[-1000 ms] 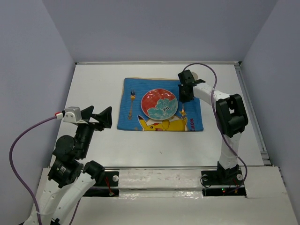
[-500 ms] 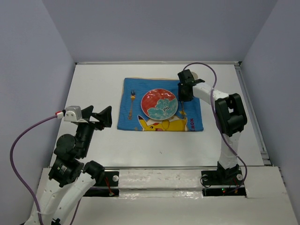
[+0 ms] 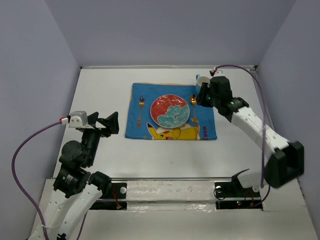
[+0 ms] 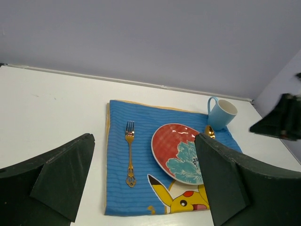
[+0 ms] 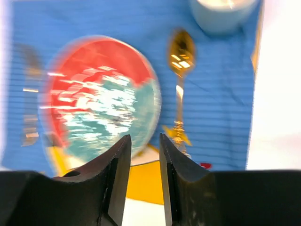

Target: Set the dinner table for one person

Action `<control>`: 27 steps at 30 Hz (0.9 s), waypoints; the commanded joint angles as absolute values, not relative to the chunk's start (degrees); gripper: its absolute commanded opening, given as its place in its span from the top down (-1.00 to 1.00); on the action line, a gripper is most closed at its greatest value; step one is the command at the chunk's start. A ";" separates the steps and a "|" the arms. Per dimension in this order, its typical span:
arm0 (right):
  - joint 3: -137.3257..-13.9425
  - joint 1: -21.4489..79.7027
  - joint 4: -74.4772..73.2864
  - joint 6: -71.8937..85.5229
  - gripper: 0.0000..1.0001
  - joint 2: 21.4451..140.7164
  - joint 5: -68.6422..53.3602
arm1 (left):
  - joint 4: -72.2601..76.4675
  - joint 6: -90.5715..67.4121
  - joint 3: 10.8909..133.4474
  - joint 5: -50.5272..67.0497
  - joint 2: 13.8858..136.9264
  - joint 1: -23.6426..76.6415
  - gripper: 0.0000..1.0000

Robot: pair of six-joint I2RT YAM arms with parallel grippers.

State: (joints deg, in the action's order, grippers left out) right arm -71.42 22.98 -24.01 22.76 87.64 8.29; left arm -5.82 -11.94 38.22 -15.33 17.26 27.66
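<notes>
Left gripper (image 4: 143, 141) fingers wide, empty, over dinner table (image 3: 100, 85). Right gripper (image 5: 145, 141) fingers narrow, empty, near spoon (image 5: 180, 54).

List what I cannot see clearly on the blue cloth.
Right wrist view: the mug is cut off by the top edge; motion blur smears the fork.
Left wrist view: only the bowl of the spoon shows; a finger of the left gripper covers its handle.
Top view: the plate hides part of the cartoon print on the cloth.
</notes>
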 commanded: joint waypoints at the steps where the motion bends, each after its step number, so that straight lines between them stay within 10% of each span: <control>1: -61.19 24.08 -11.79 22.42 0.24 64.60 2.30 | -3.16 -10.99 38.23 -15.73 18.02 26.46 -0.98; 5: -53.45 24.08 -8.00 20.31 -0.39 44.64 3.42 | -2.20 -11.78 38.41 -15.91 16.53 25.58 -0.98; 6: -51.87 24.08 -8.09 20.13 -0.95 41.17 3.86 | -1.76 -12.04 38.67 -15.47 16.26 25.32 -0.98; 27: -46.40 24.08 -10.28 19.16 -0.99 12.83 13.19 | 3.35 -13.88 43.60 -11.87 20.65 24.17 -0.98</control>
State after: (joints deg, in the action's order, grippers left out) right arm -45.28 24.01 -10.46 20.29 12.14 12.36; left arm 0.89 -13.58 43.51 -12.80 19.38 24.34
